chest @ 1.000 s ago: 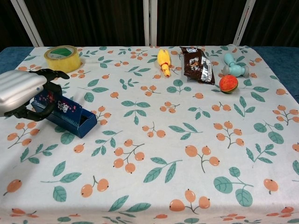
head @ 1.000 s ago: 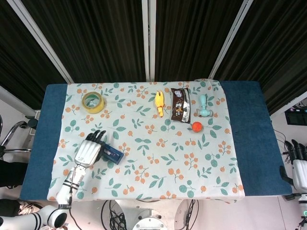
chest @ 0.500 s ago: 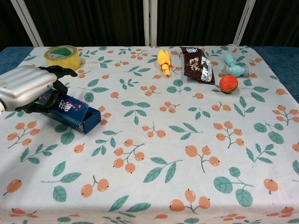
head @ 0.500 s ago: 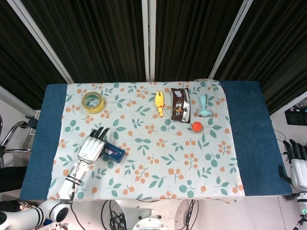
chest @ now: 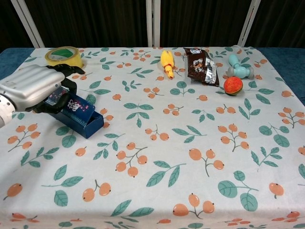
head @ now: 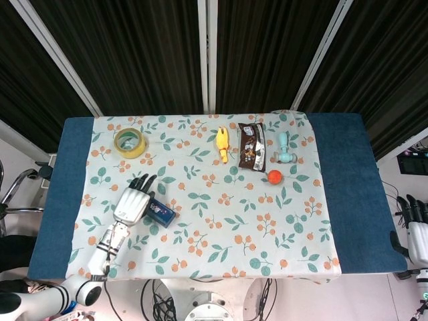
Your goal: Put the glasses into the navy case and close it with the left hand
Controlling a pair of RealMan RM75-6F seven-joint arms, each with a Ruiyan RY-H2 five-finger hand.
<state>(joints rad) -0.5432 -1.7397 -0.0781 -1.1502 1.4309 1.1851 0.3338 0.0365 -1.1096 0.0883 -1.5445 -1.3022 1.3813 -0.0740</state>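
Observation:
The navy case (chest: 82,117) lies at the left of the flowered cloth, seen smaller in the head view as the navy case (head: 161,213). Its patterned lid leans over the box, and a gap still shows along the front. My left hand (chest: 31,88) lies over the case's left part, fingers stretched out past the case and thumb against the lid, open and not gripping; the head view shows the same left hand (head: 132,204). The glasses are not visible. My right hand (head: 417,231) hangs off the table at the lower right, fingers straight and apart, holding nothing.
A yellow tape roll (chest: 63,58) stands behind my left hand. Along the back lie a yellow toy (chest: 167,63), a brown snack packet (chest: 200,64), a teal object (chest: 238,67) and a red ball (chest: 233,85). Blue table edges (head: 348,187) flank the cloth.
My left hand has slid right and slightly away from me with the case under it. The lid has tipped further down over the box. The right hand has stayed put.

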